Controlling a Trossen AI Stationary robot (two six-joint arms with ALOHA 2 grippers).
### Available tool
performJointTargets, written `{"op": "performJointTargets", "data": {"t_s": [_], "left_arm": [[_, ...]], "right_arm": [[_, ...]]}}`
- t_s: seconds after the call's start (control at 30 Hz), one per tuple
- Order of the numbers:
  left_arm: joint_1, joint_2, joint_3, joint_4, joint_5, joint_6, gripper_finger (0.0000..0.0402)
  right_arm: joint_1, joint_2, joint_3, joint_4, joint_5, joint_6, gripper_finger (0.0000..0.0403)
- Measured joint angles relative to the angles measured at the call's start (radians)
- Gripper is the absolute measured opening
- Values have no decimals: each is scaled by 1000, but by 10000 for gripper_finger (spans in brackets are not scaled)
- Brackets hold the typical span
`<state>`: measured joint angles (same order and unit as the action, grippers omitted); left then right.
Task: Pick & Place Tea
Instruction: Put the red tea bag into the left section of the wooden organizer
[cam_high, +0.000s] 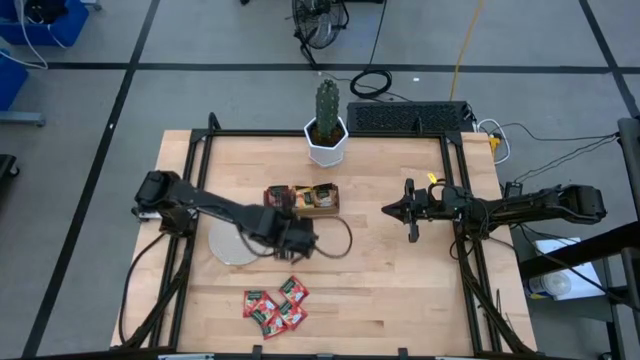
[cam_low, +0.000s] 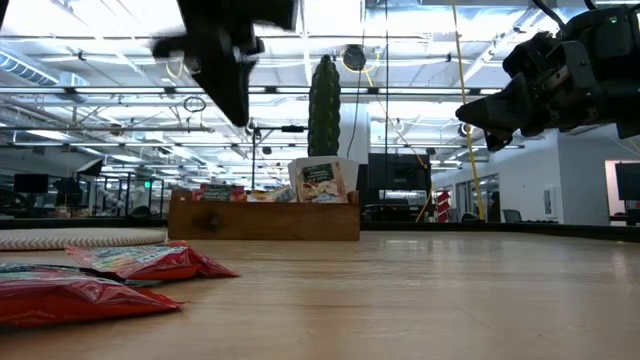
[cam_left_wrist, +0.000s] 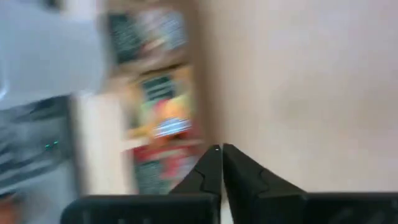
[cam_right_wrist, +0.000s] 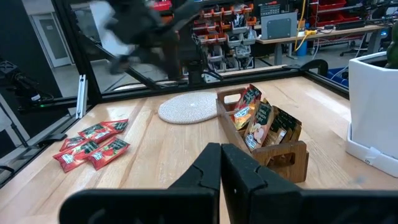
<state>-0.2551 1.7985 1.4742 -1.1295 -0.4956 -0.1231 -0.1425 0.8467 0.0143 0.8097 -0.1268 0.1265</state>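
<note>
Several red-and-green tea sachets lie flat in a loose cluster near the table's near edge, also in the low view and the right wrist view. The long brown tray holds more sachets standing in its compartments: red, orange-yellow and whitish. My left gripper hangs shut above the table just near of the tray, blurred in its wrist view, with nothing between its fingers. My right gripper is shut and held in the air right of the tray.
A round pale disc lies left of my left gripper. A cactus in a white pot stands at the far edge behind the tray. Bare wood stretches across the table's right and near-right part. A black frame rims the table.
</note>
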Motion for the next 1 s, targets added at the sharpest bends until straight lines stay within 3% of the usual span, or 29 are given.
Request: {"op": "performJointTargets", "data": {"t_s": [0.13, 0.27, 0.3, 0.37, 0.47, 0.6, 0.8, 1.0], "left_arm": [[-66, 0, 41, 40, 242, -162, 67], [-54, -1, 21, 151, 631, -348, 145], [-54, -1, 6, 224, 676, -386, 163], [-69, -12, -13, 327, 683, -427, 191], [-78, -41, -28, 302, 639, -487, 210], [-69, -48, -130, 300, 622, -632, 213], [-82, -78, -303, 550, 705, -804, 214], [-116, -99, -391, 608, 645, -929, 214]], "right_arm": [[0, 0, 0, 0, 0, 0, 0], [0, 0, 0, 1, 0, 0, 0], [0, 0, 0, 0, 0, 1, 0], [0, 0, 0, 1, 0, 15, 0], [0, 0, 0, 1, -5, 22, 0], [0, 1, 0, 1, -7, 64, 0], [0, 2, 0, 0, -8, 97, 0], [0, 2, 0, 1, -8, 98, 0]]}}
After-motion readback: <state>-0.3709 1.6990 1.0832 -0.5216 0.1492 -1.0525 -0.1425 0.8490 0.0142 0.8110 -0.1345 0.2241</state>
